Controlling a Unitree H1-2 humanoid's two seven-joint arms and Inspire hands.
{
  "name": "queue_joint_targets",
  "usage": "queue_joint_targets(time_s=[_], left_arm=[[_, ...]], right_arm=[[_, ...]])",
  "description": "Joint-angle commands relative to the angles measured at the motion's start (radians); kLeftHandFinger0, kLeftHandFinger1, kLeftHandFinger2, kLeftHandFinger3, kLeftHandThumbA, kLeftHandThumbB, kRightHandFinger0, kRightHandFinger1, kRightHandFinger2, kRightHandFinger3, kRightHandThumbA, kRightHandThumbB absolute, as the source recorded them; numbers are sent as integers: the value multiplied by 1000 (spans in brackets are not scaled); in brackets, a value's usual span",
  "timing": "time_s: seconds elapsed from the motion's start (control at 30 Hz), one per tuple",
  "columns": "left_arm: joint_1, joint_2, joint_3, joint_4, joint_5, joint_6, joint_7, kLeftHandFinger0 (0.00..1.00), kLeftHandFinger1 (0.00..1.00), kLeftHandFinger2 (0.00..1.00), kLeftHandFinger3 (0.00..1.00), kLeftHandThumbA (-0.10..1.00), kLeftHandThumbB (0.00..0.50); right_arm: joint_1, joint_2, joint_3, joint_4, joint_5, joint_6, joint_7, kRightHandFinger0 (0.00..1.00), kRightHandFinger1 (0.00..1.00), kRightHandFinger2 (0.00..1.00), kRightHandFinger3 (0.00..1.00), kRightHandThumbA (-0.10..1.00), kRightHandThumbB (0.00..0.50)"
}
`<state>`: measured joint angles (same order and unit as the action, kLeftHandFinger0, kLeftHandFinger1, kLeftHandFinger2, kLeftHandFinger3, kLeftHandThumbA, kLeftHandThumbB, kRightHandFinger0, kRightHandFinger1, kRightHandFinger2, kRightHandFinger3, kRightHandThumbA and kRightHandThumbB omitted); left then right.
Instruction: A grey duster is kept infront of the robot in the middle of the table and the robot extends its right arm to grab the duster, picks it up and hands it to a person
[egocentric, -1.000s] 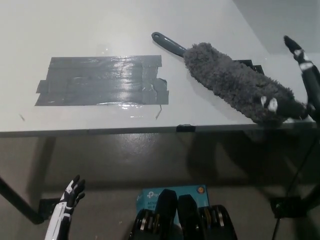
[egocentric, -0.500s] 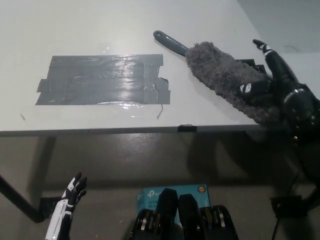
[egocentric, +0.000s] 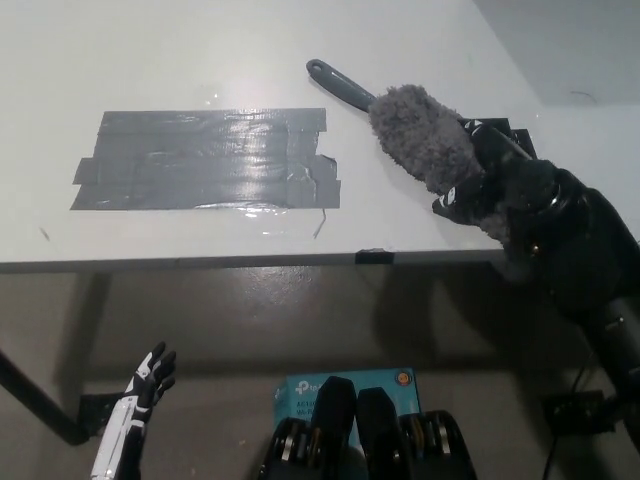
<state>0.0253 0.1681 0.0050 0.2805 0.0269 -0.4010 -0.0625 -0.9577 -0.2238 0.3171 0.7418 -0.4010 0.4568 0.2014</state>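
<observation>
The grey duster (egocentric: 420, 135) lies slanted on the right part of the white table (egocentric: 200, 60). Its dark handle (egocentric: 338, 83) points up-left, and its fluffy head reaches toward the table's right front corner. My black right hand (egocentric: 495, 190) lies over the lower right half of the fluffy head, hiding that end. Its open fingers (egocentric: 450, 200) and thumb spread over both sides of the head. The duster still rests on the table. My white left hand (egocentric: 140, 400) hangs low at the bottom left, below the table's edge, with its fingers apart and nothing in it.
A broad patch of grey tape (egocentric: 205, 160) is stuck to the left part of the table. The table's front edge (egocentric: 250, 262) runs across the picture. A blue box (egocentric: 300, 392) lies on the floor below. A black fitting (egocentric: 505, 128) sits at the table's front edge.
My right arm has swung in from the right edge and come down onto the duster's fluffy end, its fingers still open. The duster has stayed in place. The left hand has barely moved.
</observation>
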Motion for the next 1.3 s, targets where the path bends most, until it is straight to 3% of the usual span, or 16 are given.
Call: queue_joint_targets(time_s=[0.0, 0.2, 0.53, 0.57, 0.6, 0.63, 0.7, 0.73, 0.77, 0.83, 0.97, 1.03, 1.07, 1.13, 1.23, 1.27], left_arm=[[-13, 18, 2, -32, 4, -15, -8, 1000, 1000, 1000, 1000, 1000, 407], [-20, 20, 3, -38, -2, -11, -12, 1000, 1000, 1000, 1000, 1000, 406], [-32, 25, 3, -38, -5, -11, -17, 1000, 1000, 1000, 1000, 1000, 404], [-32, 25, 3, -39, -5, -10, -17, 1000, 1000, 1000, 1000, 1000, 404], [-34, 25, 3, -38, -3, -11, -15, 1000, 1000, 1000, 1000, 1000, 405], [-36, 25, 3, -36, 1, -13, -13, 1000, 1000, 1000, 1000, 1000, 405], [-38, 25, 4, -37, 2, -13, -11, 1000, 1000, 1000, 1000, 1000, 404], [-39, 25, 4, -38, 1, -11, -12, 1000, 1000, 1000, 1000, 1000, 404], [-40, 25, 5, -38, -1, -10, -12, 1000, 1000, 1000, 1000, 1000, 403], [-44, 25, 5, -37, -2, -6, -12, 1000, 1000, 1000, 1000, 1000, 403], [-51, 28, 3, -27, 3, -15, -13, 1000, 1000, 1000, 1000, 1000, 398], [-51, 26, 4, -29, 7, -13, -7, 1000, 1000, 1000, 1000, 1000, 399], [-51, 26, 5, -29, 7, -13, -7, 1000, 1000, 1000, 1000, 1000, 399], [-53, 26, 4, -30, 8, -12, -8, 1000, 1000, 1000, 1000, 1000, 394], [-57, 28, 4, -32, 1, -8, -13, 1000, 1000, 1000, 1000, 1000, 393], [-58, 28, 4, -32, 2, -8, -13, 1000, 1000, 1000, 1000, 1000, 393]], right_arm=[[-101, -12, 62, 57, -72, 13, 63, 1000, 1000, 1000, 1000, 1000, 500], [-139, -22, 116, 158, -138, 13, 102, 1000, 1000, 1000, 1000, 978, 479], [-143, -27, 104, 311, -145, 13, -7, 1000, 1000, 1000, 1000, 513, 413], [-142, -28, 103, 315, -139, 13, -7, 936, 1000, 1000, 1000, 475, 402], [-141, -31, 99, 323, -127, 13, -12, 651, 798, 963, 1000, 426, 393], [-141, -31, 97, 329, -122, 13, -12, 347, 439, 616, 1000, 362, 373], [-142, -33, 89, 327, -118, 13, -2, 15, 80, 309, 1000, 213, 356], [-142, -34, 87, 322, -115, 13, 5, 3, 68, 289, 1000, 133, 359], [-143, -35, 94, 321, -118, 13, 11, 120, 247, 442, 1000, 28, 348], [-143, -42, 114, 310, -132, -1, 19, 23, 130, 332, 1000, -89, 264], [-117, -58, 113, 238, -127, -22, 25, 0, 127, 302, 1000, -100, 209], [-104, -62, 98, 204, -113, -26, 20, 50, 282, 372, 1000, -100, 201], [-98, -64, 80, 183, -93, -31, 28, 171, 457, 500, 971, -100, 217], [-91, -67, 58, 157, -70, -37, 38, 268, 520, 489, 744, -100, 235], [-53, -88, -11, 51, 8, -68, 95, 5, 241, 263, 257, -100, 263], [-46, -89, -26, 38, 22, -73, 103, 5, 241, 263, 257, -100, 263]])
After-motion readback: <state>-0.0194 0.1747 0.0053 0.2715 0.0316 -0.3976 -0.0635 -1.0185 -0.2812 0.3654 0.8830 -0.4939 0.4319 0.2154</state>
